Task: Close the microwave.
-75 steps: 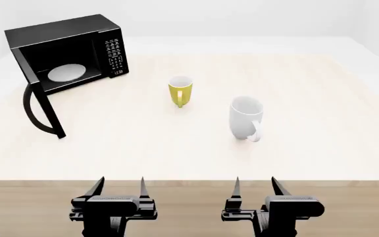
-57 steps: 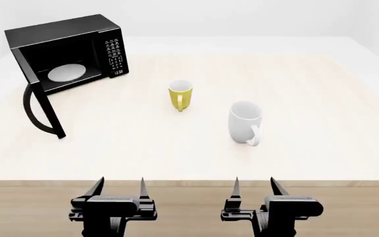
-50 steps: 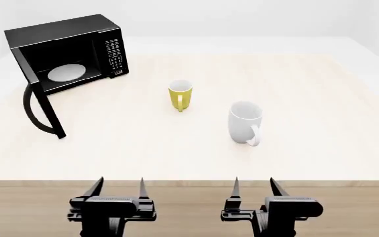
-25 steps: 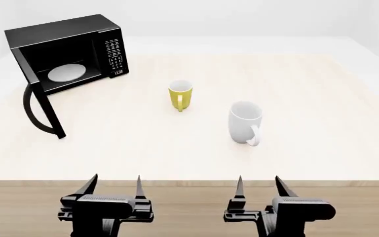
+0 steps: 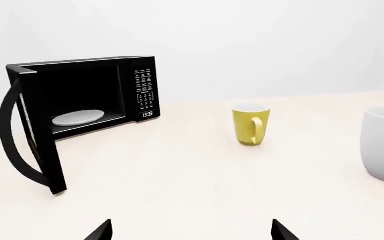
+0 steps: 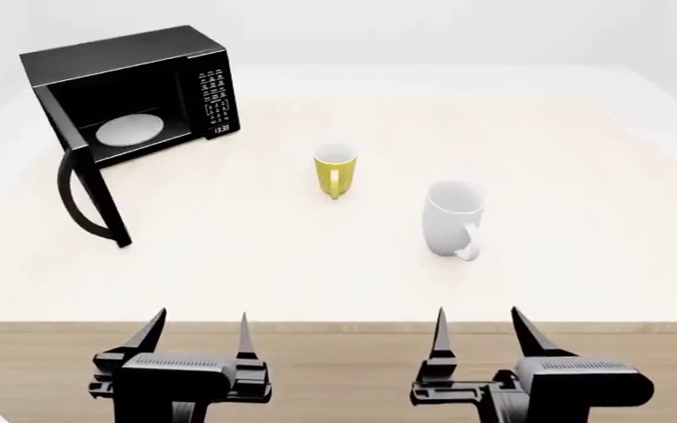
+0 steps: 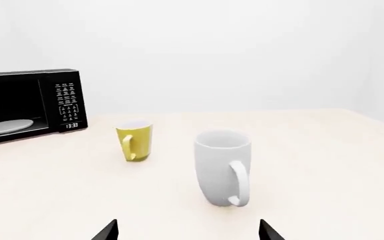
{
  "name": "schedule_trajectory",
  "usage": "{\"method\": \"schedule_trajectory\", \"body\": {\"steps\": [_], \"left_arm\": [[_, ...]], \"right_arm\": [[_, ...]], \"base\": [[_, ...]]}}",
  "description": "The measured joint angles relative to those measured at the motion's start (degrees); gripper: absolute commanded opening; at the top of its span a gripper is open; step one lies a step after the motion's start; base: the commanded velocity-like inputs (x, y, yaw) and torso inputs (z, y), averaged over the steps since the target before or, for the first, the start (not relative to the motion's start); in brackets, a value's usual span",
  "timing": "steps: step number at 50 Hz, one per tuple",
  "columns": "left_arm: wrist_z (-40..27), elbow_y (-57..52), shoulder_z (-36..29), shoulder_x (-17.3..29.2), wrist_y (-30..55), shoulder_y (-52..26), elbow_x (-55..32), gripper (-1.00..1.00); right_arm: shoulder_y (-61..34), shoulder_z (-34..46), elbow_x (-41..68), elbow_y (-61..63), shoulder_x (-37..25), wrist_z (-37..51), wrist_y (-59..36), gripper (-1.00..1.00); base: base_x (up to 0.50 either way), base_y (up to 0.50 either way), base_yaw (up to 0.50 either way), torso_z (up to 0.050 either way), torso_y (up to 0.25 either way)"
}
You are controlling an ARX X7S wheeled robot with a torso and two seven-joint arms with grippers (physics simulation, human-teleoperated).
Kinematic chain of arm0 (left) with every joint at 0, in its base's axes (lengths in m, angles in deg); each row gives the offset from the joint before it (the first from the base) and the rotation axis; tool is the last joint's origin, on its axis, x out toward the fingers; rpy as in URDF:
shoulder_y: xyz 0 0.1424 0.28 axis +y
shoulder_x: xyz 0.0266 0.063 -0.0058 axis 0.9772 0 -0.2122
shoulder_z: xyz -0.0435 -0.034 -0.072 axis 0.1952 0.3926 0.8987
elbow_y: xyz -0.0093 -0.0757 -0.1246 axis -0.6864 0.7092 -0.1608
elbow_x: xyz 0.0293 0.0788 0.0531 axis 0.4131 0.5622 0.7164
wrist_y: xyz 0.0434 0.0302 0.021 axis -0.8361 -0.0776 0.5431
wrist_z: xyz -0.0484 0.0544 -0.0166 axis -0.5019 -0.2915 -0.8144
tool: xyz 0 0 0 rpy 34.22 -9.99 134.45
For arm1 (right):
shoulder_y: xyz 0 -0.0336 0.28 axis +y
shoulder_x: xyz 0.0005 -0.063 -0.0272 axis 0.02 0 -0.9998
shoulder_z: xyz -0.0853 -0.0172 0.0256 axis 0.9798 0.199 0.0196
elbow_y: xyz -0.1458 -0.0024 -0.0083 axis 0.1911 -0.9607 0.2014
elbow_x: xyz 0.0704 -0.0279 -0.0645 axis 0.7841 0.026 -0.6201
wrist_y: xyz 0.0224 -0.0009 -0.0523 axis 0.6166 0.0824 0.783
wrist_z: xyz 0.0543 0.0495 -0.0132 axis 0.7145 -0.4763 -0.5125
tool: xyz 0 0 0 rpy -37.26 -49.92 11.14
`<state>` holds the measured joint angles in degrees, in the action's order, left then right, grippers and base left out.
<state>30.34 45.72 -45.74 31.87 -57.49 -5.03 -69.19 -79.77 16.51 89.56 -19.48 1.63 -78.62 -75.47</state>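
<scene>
Head view, microwave (image 6: 138, 97) far left, door (image 6: 89, 181) swung open toward robot

The microwave (image 6: 138, 88) sits at the table's (image 6: 574, 176) far left corner; the small mug (image 6: 336, 170) stands mid-table, the larger mug (image 6: 451, 218) right of it, nearer the front edge.

wall (image 7: 245, 50): plain white; table (image 6: 574, 176): white; light: even

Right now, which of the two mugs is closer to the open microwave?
The yellow mug. It is smaller and stands between the microwave and the white mug, which sits farther to the right and nearer the table's front edge.
</scene>
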Motion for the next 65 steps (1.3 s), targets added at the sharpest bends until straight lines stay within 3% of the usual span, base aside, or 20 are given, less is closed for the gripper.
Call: {"method": "schedule_trajectory", "body": {"steps": [32,58,65], "left_arm": [[-1.5,-2.4,-1.2,1.6,0.6,0.8,-0.8,1.0],[-2.7,2.2,-2.6,2.6,-4.5,0.9,-1.3,1.0],[-3.3,2.3,-2.9,3.1,-4.6,0.8,-1.5,1.0]], "right_arm": [[1.0,0.6,2.3,2.4,-1.6,0.7,-1.0,1.0],[0.6,1.4,3.6,1.5,-2.4,1.0,-0.2,1.0],[0.4,1.4,3.3,1.6,-2.5,2.1,-0.3,1.0]], "base": [[0.0,0.5,0.0,0.0,0.0],[0.0,0.5,0.0,0.0,0.0],[0.0,0.05,0.0,0.0,0.0]]}}
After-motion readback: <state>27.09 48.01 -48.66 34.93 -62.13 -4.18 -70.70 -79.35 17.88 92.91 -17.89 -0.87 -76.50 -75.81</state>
